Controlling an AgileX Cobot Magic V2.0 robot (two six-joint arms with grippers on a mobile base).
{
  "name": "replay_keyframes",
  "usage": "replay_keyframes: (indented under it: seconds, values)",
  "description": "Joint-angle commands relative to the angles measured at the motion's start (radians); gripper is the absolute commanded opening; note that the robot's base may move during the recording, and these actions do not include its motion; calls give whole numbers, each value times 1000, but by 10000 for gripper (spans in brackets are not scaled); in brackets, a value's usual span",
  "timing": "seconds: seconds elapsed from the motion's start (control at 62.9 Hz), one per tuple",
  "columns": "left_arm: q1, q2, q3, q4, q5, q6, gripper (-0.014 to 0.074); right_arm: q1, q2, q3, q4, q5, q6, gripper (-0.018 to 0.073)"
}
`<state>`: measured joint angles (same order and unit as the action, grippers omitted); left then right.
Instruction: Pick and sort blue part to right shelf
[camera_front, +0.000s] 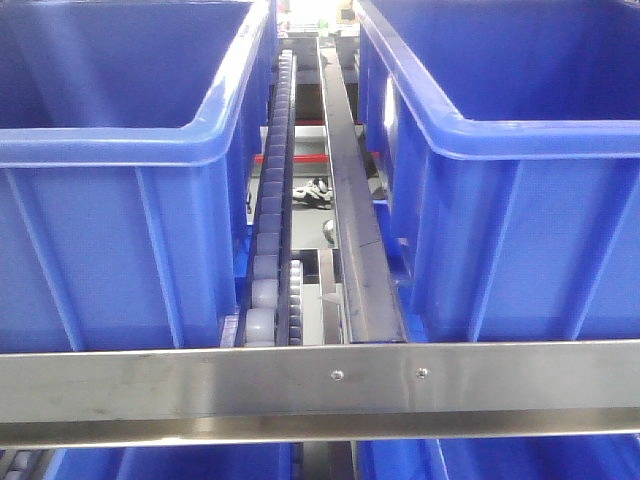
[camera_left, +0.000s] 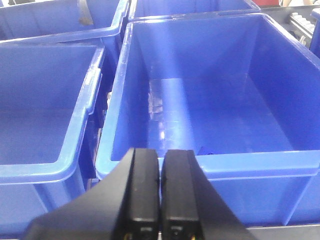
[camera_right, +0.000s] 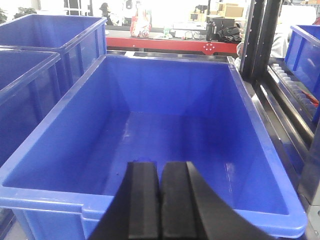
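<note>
- The left end effector (camera_left: 160, 200) is seen pressed together, empty, at lower centre.
- The blue part (camera_left: 206, 150) is glimpsed inside the blue bin (camera_left: 210, 165), near its front wall.
- The right end effector (camera_right: 160, 205) is likewise closed over another blue bin (camera_right: 150, 200).

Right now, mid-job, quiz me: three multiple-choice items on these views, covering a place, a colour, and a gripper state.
1. Where does the small blue part lie in the left wrist view?
A. near wall of the bin
B. on the roller track
C. in the left gripper

2. What colour are the bins?
A. red
B. blue
C. grey

3. How do the right gripper fingers stand?
A. wide apart
B. closed together
C. clamping a part

Answers: 1 A, it peeks above the near rim; 2 B, every bin is blue; 3 B, the pads meet with nothing between.
</note>
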<state>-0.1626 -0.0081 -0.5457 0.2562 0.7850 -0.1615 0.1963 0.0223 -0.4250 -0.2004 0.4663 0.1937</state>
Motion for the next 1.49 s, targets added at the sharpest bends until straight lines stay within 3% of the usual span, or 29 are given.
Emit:
replay_keyframes:
  seconds: [0.0, 0.064, 0.143, 0.302, 0.381, 0.461, 0.604, 0.731, 0.795, 1.478]
  values:
    - [1, 2, -21, 10, -84, -6, 125, 0, 12, -25, -22, -97, -8, 57]
    - [1, 2, -5, 4, -93, -6, 125, 0, 12, -25, -22, -97, -8, 57]
    - [7, 2, 30, -75, -99, -6, 125, 0, 12, -25, -22, -97, -8, 57]
    - [96, -7, 111, -163, -179, 26, 125, 0, 12, -25, -22, -97, -8, 57]
    - [163, -21, 183, -231, -283, 80, 125, 0, 12, -25, -22, -97, -8, 57]
    - [209, -21, 267, -274, -412, 82, 125, 0, 12, -25, -22, -99, -8, 57]
    - [222, -21, 448, -279, -699, 82, 125, 0, 12, -25, -22, -98, -8, 57]
    - [222, -21, 581, -279, -863, 82, 125, 0, 12, -25, -22, -98, -8, 57]
    - [222, -21, 572, -279, -800, 82, 125, 0, 12, -25, -22, -98, -8, 57]
    - [222, -19, 577, -279, -805, 82, 125, 0, 12, -25, -22, -98, -8, 57]
